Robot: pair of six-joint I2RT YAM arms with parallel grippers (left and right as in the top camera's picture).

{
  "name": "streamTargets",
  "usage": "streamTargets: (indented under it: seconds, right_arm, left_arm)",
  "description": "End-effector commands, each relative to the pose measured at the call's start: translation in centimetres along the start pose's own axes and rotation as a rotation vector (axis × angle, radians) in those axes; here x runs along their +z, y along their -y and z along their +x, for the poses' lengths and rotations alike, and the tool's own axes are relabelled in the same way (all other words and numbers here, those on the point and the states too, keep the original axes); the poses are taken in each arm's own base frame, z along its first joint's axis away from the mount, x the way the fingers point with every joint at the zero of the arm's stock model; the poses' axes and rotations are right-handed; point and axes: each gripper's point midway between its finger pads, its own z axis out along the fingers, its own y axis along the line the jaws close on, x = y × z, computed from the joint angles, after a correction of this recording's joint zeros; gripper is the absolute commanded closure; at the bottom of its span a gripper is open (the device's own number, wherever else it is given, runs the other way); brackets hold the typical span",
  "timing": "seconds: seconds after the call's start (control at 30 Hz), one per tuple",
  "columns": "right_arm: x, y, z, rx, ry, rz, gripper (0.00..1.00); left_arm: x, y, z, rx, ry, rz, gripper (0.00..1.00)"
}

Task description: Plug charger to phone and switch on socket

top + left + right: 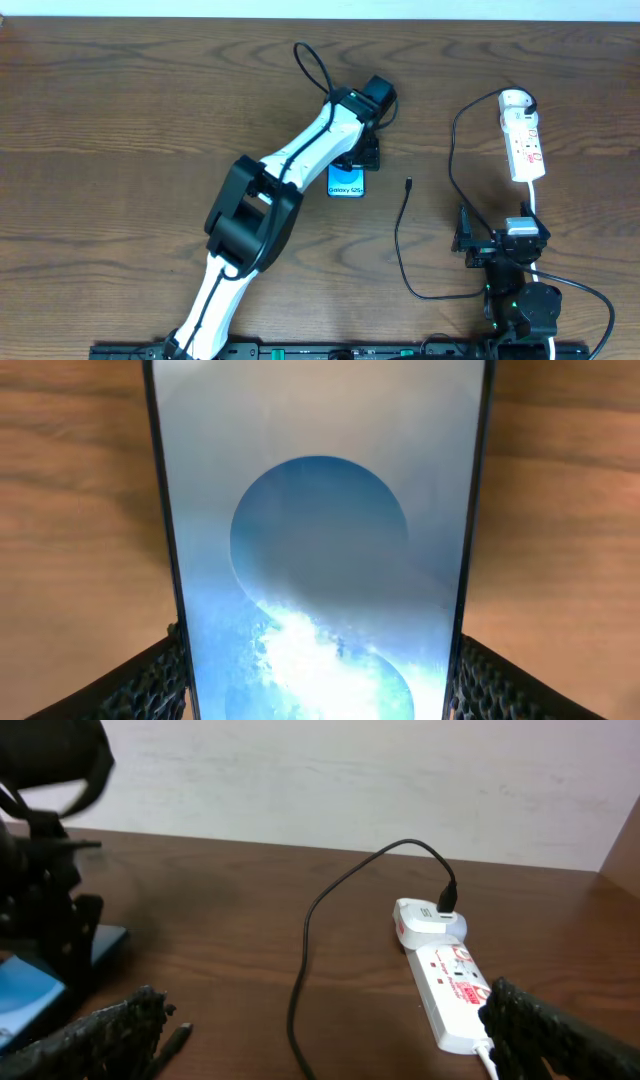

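The phone [346, 183] lies flat near the table's middle, its blue screen and "Galaxy" text showing. It fills the left wrist view [320, 510]. My left gripper [357, 152] [320, 655] straddles its far half, with a finger pressed against each long edge. The charger [399, 240] is a thin black cable that runs from the socket's white plug head [514, 100] in a loop to its small plug tip [409, 184], which lies loose right of the phone. The socket [526, 145] [455, 990] lies at the far right. My right gripper [500, 240] [325, 1020] is open and empty near the front edge, with the plug tip [175, 1038] by its left finger.
The left arm [290, 165] stretches diagonally from the front left to the phone. The socket's white lead [540, 215] runs forward past the right arm's base. A pale wall [350, 770] rises behind the table's far edge.
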Motion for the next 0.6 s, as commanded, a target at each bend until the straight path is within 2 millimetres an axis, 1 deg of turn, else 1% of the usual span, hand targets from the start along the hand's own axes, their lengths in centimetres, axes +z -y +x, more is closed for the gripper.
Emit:
streamTargets:
  seconds: [0.0,0.07,0.13,0.4,0.47,0.57]
  right_arm:
    - [0.0,0.0,0.1,0.012,-0.004,0.001,0.01]
    - [0.0,0.0,0.1,0.012,-0.004,0.001,0.01]
    - [0.0,0.0,0.1,0.012,-0.004,0.001,0.01]
    - [0.0,0.0,0.1,0.012,-0.004,0.001,0.01]
    - [0.0,0.0,0.1,0.012,-0.004,0.001,0.01]
    - [0.0,0.0,0.1,0.012,-0.004,0.001,0.01]
  left_arm:
    - [-4.0,0.8,-0.1,-0.003,0.028,0.07,0.22]
    - [-4.2,1.1,0.9,-0.002,-0.019,0.096,0.22]
    - [-4.2,0.9,1.6,-0.002,-0.048,0.093,0.22]
    - [-3.8,0.1,2.3,-0.002,-0.075,0.06,0.22]
    - [-3.1,-0.4,2.8,-0.003,-0.087,0.037,0.22]
    - [-1.1,-1.3,4.0,-0.004,-0.123,0.005,0.22]
